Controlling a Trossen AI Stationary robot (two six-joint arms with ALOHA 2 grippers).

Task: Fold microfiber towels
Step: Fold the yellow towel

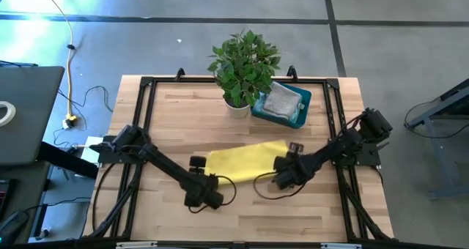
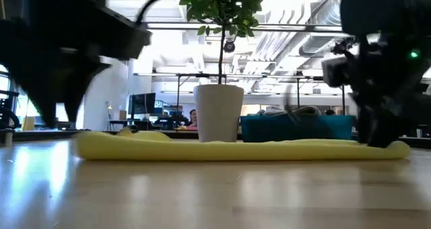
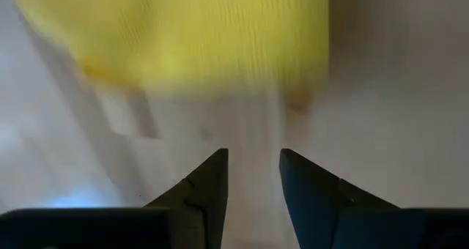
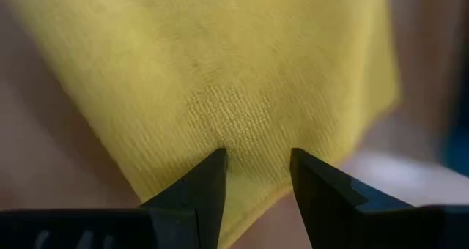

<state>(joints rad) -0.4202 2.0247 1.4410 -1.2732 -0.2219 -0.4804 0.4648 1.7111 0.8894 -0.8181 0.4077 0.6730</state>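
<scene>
Soft yellow microfiber towel (image 1: pixel 245 160) lies flat mid-table, long axis left-right between my arms; my right gripper (image 4: pixel 256 177), fingers apart, empty, sits over its right edge, nearer than my left gripper (image 3: pixel 253 177), likewise parted, just off its left end.

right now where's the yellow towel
In the high view the yellow towel lies flat near the table's middle, between the left gripper and right gripper, in front of the potted plant.
</scene>
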